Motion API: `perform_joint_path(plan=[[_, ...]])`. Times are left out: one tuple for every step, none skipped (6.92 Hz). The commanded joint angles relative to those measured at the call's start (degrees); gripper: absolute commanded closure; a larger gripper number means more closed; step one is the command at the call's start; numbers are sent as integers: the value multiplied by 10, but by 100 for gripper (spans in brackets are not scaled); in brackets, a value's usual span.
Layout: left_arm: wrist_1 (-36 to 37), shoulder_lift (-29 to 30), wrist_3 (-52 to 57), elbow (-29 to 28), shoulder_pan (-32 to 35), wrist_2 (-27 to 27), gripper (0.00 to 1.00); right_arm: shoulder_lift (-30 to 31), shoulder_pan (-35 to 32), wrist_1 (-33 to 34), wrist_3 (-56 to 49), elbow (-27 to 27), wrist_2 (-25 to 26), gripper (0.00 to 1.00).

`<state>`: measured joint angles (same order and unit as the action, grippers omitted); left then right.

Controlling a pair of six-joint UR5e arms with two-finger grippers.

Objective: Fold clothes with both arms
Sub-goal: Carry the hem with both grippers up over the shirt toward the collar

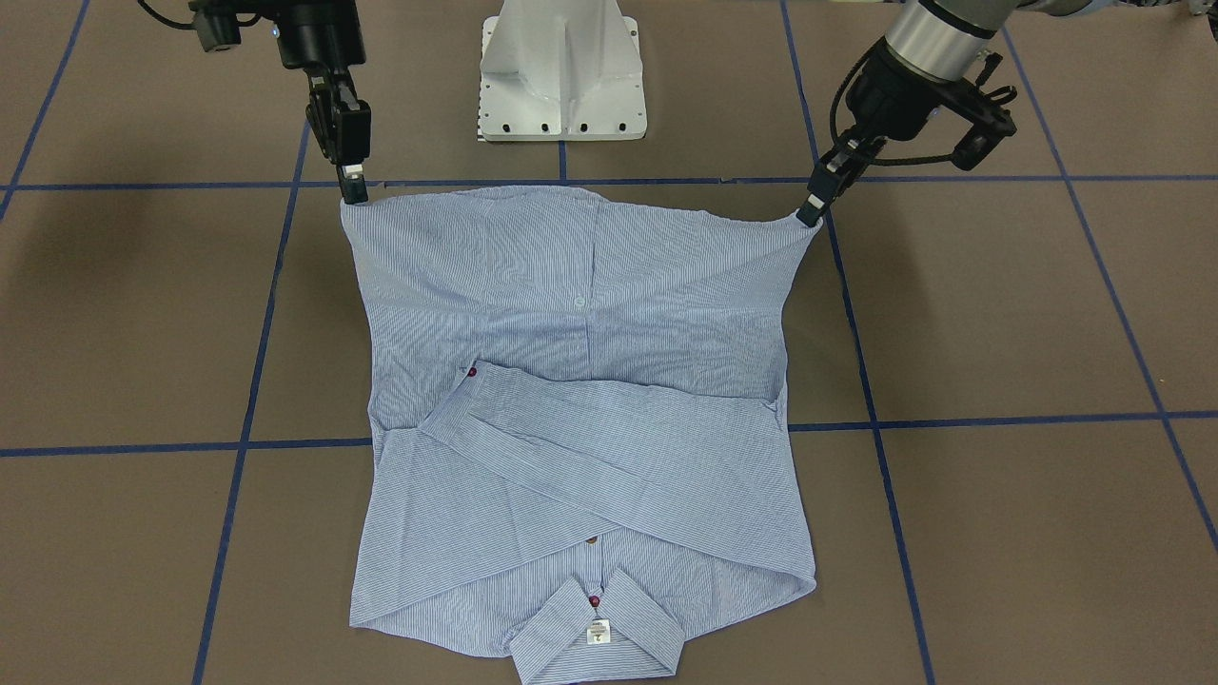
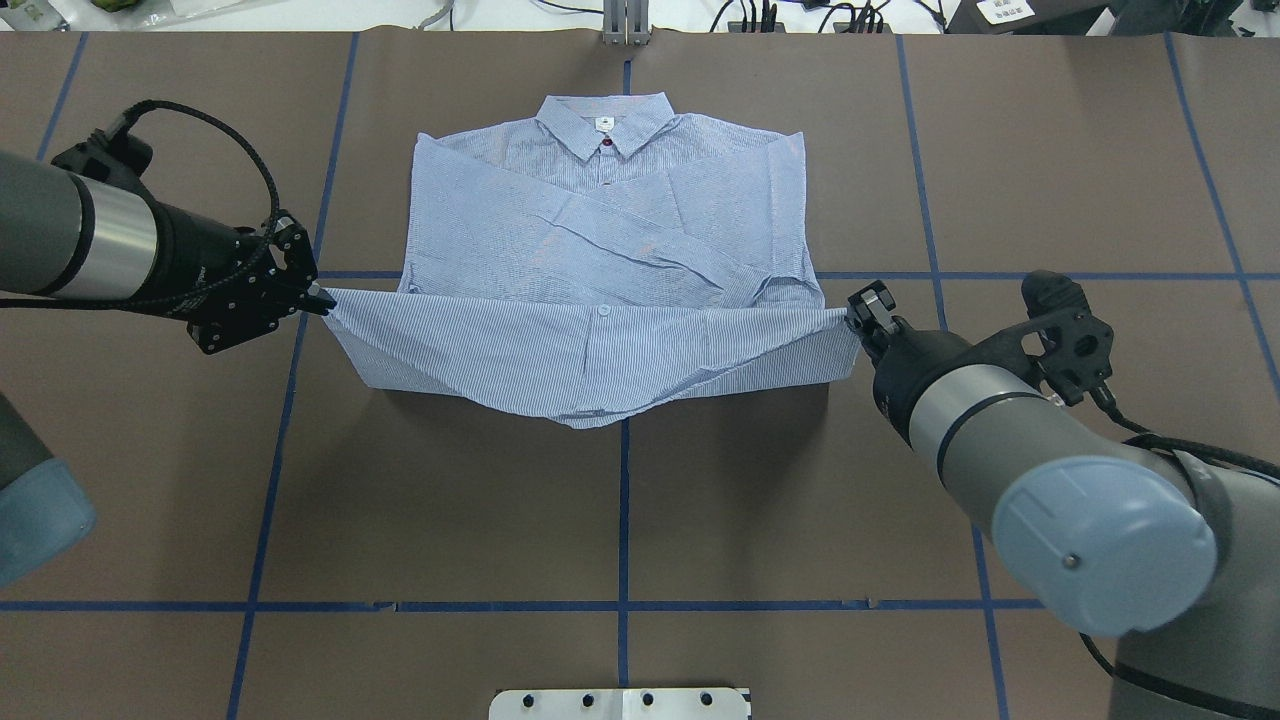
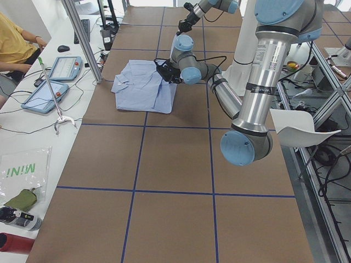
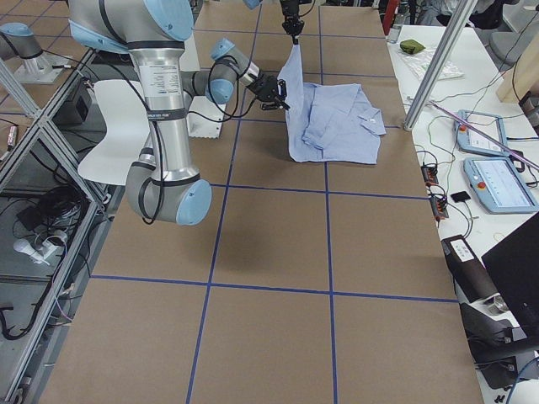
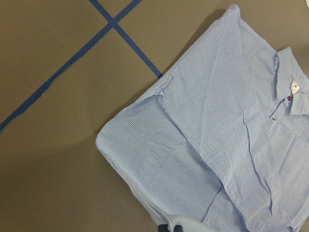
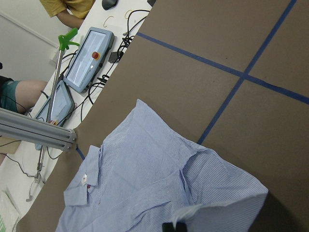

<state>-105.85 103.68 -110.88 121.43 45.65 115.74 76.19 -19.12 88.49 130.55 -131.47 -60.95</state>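
Observation:
The light blue-and-white striped shirt [image 2: 600, 230] lies on the brown table with its collar [image 2: 605, 122] at the far side and its sleeves folded across the chest. Its bottom hem is raised off the table and stretched between both arms. My left gripper [image 2: 318, 298] is shut on one hem corner, and my right gripper [image 2: 858, 315] is shut on the other. In the front-facing view the left gripper [image 1: 811, 211] is on the right and the right gripper [image 1: 354, 190] on the left, with the shirt [image 1: 590, 457] hanging from them. Both wrist views look down on the shirt [image 5: 217, 145] [image 6: 159, 183].
The white pedestal base [image 1: 561, 76] stands at the robot's side of the table. Blue tape lines [image 2: 624, 510] cross the brown surface. A side bench holds teach pendants [image 3: 66, 68] and cables, with an aluminium post [image 3: 82, 38] beside it. A person's arm [image 3: 16, 38] rests at that bench.

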Motion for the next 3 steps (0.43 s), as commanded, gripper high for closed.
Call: perform_joint_path(plan=[[-4, 31, 13, -54, 20, 1, 100, -45, -47, 0, -6, 63, -12, 100], [-2, 49, 46, -85, 22, 0, 100, -66, -79, 0, -9, 94, -39, 100], [-7, 75, 51, -127, 31, -3, 100, -90, -112, -1, -20, 144, -68, 100]])
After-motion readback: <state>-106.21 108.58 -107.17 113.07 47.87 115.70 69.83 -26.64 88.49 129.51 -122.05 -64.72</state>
